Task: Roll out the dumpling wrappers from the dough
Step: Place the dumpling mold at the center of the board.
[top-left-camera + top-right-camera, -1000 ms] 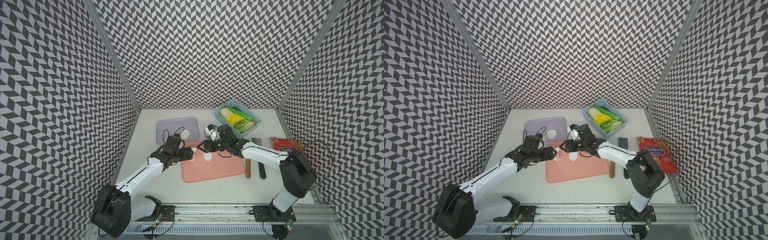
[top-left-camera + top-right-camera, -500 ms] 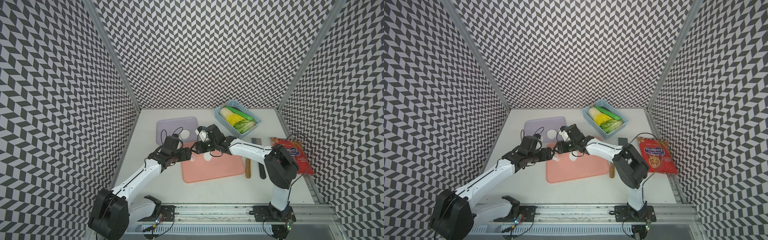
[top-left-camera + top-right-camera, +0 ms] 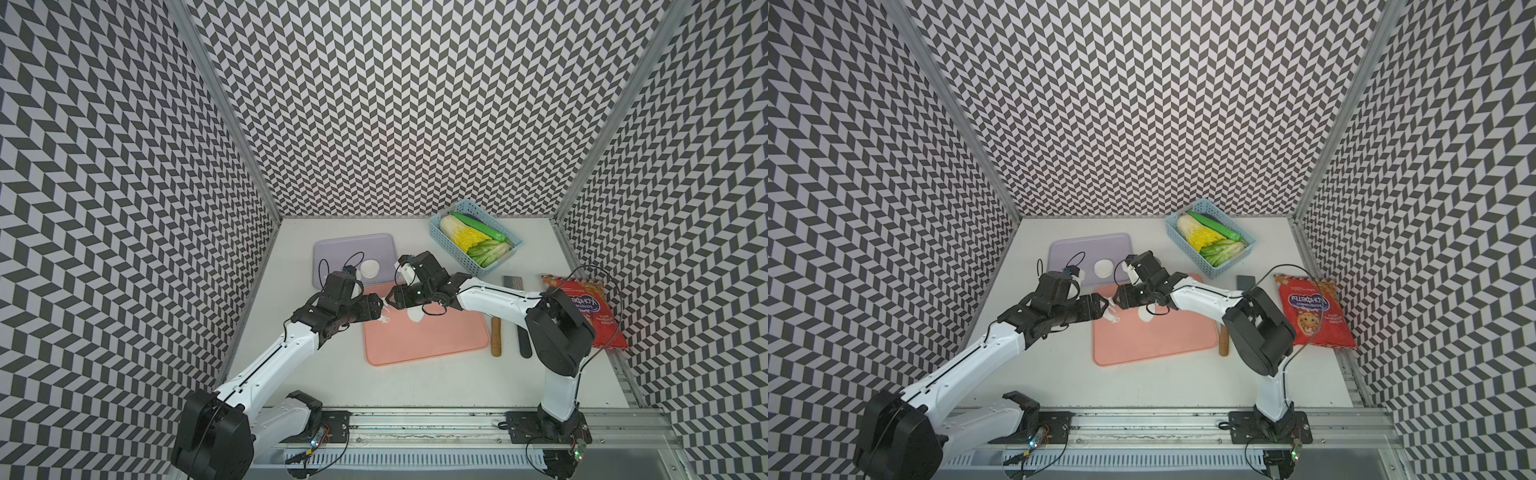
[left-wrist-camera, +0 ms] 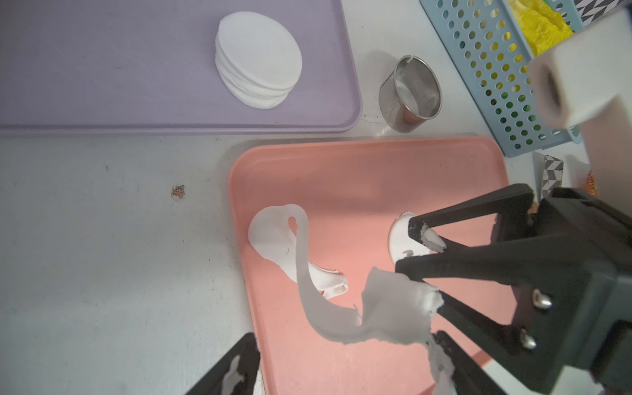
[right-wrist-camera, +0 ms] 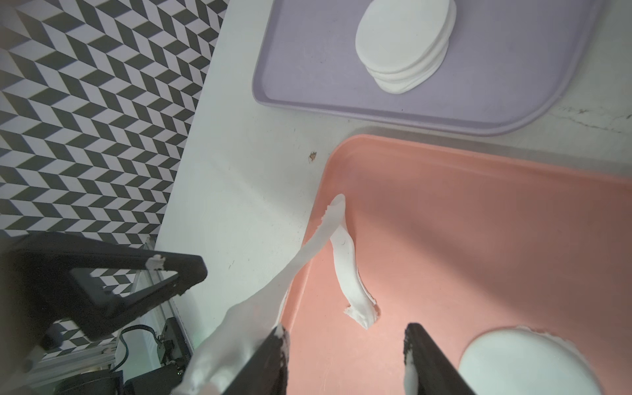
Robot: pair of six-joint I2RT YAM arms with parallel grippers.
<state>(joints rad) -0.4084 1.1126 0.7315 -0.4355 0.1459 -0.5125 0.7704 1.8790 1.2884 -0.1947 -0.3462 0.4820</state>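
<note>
Left wrist: dough (image 4: 386, 307) stretched thin, ragged, stringy.

The right gripper (image 3: 388, 298) has come down over the pink tray (image 3: 436, 345) and still stands nearly tip to tip with the left gripper (image 3: 380, 307) at the tray's left edge. The right arm's elbow (image 3: 557, 332) has swung inward toward the tray.

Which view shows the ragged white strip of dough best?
The left wrist view: the ragged white strip of dough shows nearly whole, from its looped end on the flat pink tray up to the right gripper. The right wrist view cuts off its raised end. In both top views it is a tiny white speck.
</note>
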